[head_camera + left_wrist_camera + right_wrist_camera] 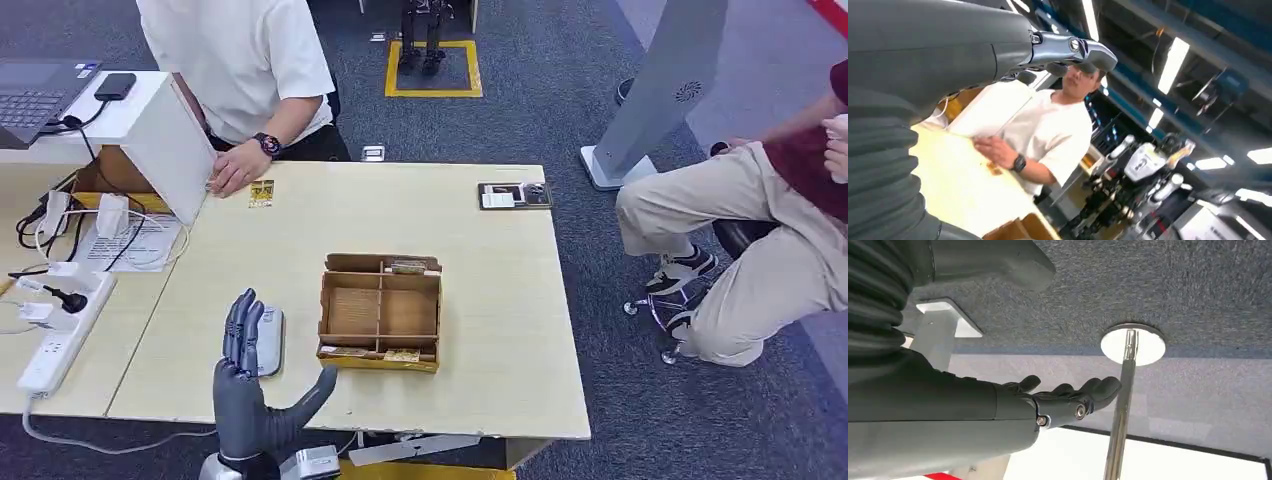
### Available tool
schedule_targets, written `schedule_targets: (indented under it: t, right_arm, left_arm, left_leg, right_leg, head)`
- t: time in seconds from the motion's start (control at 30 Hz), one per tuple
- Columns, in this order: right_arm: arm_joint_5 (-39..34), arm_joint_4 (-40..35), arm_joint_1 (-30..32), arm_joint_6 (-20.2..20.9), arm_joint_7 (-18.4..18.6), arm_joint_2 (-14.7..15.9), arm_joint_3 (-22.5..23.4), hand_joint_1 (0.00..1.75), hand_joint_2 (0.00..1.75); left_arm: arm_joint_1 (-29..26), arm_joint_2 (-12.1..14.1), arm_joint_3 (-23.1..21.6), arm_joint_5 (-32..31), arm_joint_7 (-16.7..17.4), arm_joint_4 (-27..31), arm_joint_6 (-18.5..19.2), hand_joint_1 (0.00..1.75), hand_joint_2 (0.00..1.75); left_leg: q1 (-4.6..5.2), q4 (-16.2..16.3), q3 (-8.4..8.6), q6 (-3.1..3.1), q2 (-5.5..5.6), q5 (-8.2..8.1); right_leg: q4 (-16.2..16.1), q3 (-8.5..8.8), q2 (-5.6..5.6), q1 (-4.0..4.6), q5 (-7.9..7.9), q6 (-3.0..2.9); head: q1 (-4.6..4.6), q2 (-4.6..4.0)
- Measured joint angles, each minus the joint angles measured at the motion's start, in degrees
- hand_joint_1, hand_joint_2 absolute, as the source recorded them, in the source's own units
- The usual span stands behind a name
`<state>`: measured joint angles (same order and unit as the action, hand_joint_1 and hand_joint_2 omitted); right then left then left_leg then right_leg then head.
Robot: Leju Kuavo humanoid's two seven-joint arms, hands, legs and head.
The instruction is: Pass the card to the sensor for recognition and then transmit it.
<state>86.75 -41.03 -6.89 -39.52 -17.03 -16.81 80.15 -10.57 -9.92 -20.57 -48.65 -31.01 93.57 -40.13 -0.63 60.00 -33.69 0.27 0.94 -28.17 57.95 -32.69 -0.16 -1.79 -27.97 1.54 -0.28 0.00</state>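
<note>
My left hand [255,385] is raised over the table's near edge, fingers straight up and thumb spread, holding nothing. Just beyond its fingers lies the flat grey sensor [269,341]. A yellow card [261,193] lies at the far side of the table, beside the hand of a person in a white shirt [238,168]. In the left wrist view my left hand [998,47] has its fingers [1073,49] extended toward that person [1048,132], with the card [994,169] by their hand. My right hand [1068,397] hangs above the carpet with loosely extended fingers and holds nothing.
A compartmented cardboard box [380,312] with cards stands mid-table, right of the sensor. A dark tray of cards [514,195] sits at the far right corner. A white box [165,130], cables and a power strip [55,340] occupy the left. A seated person [760,230] is on the right.
</note>
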Motion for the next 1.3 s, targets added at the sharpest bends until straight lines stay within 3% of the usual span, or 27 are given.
schedule_targets:
  t: [0.13, 0.23, 0.63, 0.87, 1.3]
  right_arm:
    - [-0.4, 0.0, 0.1, 0.0, -0.3, 0.0, 0.0, 0.00, 1.75]
    - [-0.4, 0.0, 0.2, 0.0, -0.5, 0.0, 0.0, 0.00, 1.75]
    - [-0.2, 0.1, 0.3, 0.0, -0.5, 0.0, 0.3, 0.00, 1.75]
    - [0.3, 0.2, 0.3, 0.0, -0.3, 0.0, 0.3, 0.00, 1.75]
    - [0.5, 0.4, 0.4, 0.0, 0.7, 0.0, 0.3, 0.00, 1.75]
  left_arm:
    - [1.5, 2.7, -3.7, 0.6, 6.3, -2.3, 0.6, 0.00, 1.75]
    - [2.4, 4.5, -5.9, 0.7, 9.0, -4.1, 0.6, 0.00, 1.75]
    - [4.2, 7.5, -8.4, 1.0, 13.8, -8.7, 1.1, 0.00, 1.75]
    - [4.8, 7.6, -8.4, -2.3, 15.2, -10.3, 0.4, 0.00, 1.75]
    - [4.9, 4.7, -3.0, -4.9, 16.0, -14.2, 0.4, 0.00, 1.75]
  left_leg:
    - [0.00, 0.0, 0.00, 0.00, 0.00, 0.00]
    - [0.00, 0.0, 0.00, 0.00, 0.00, 0.00]
    - [0.00, 0.0, -0.02, 0.00, -0.01, 0.00]
    - [0.00, 0.0, -0.02, 0.00, 0.00, 0.00]
    - [0.00, 0.0, -0.03, 0.00, 0.00, 0.00]
  right_leg:
    - [0.0, 0.00, 0.01, 0.00, 0.00, 0.00]
    - [0.0, 0.00, 0.01, 0.00, 0.00, 0.00]
    - [0.0, -0.02, 0.01, 0.00, 0.00, 0.00]
    - [0.0, -0.01, 0.01, 0.00, 0.00, 0.00]
    - [0.0, -0.01, 0.00, 0.00, 0.00, 0.00]
  head:
    - [0.00, 0.00]
    - [0.00, 0.00]
    - [0.00, 0.00]
    - [0.00, 0.02]
    - [0.00, 0.00]
